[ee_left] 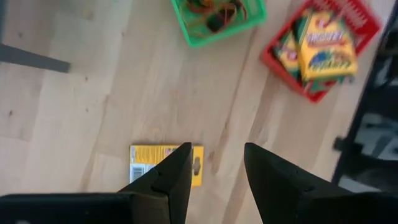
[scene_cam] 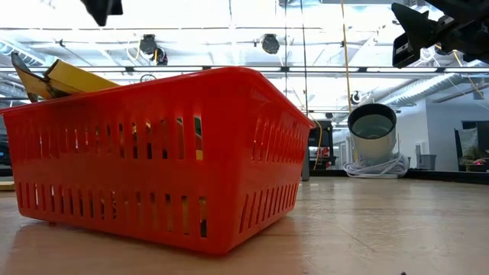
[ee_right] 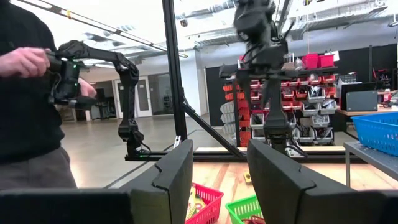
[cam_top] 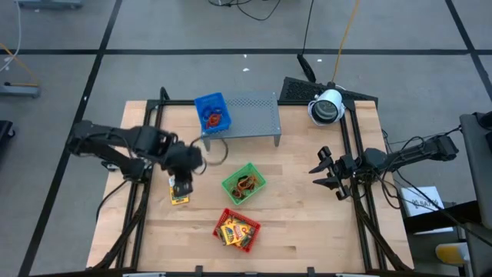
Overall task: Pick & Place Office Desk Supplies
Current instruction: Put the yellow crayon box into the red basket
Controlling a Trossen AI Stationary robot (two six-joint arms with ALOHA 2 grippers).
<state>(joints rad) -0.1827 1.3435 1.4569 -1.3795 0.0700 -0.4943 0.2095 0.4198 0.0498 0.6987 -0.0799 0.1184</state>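
Observation:
A flat yellow packet (ee_left: 163, 163) lies on the bare wood near the table's left side (cam_top: 179, 198). My left gripper (ee_left: 217, 155) hangs open high above it, pointing down (cam_top: 182, 185); one finger hides part of the packet. More yellow packets (ee_left: 326, 46) lie in the red tray (cam_top: 236, 229), and one sticks up over its rim (scene_cam: 76, 76). Rubber bands (cam_top: 246, 185) fill the green tray (ee_left: 186, 31). My right gripper (ee_right: 221, 155) waits open above the table's right side (cam_top: 327, 171).
A blue tray (cam_top: 212, 113) holding orange items stands on the grey perforated rack (cam_top: 250, 114) at the far edge. A white round device (cam_top: 327, 106) sits at the far right. A person (ee_right: 25, 93) stands beyond the table holding a controller. Bare wood lies between the trays and the right arm.

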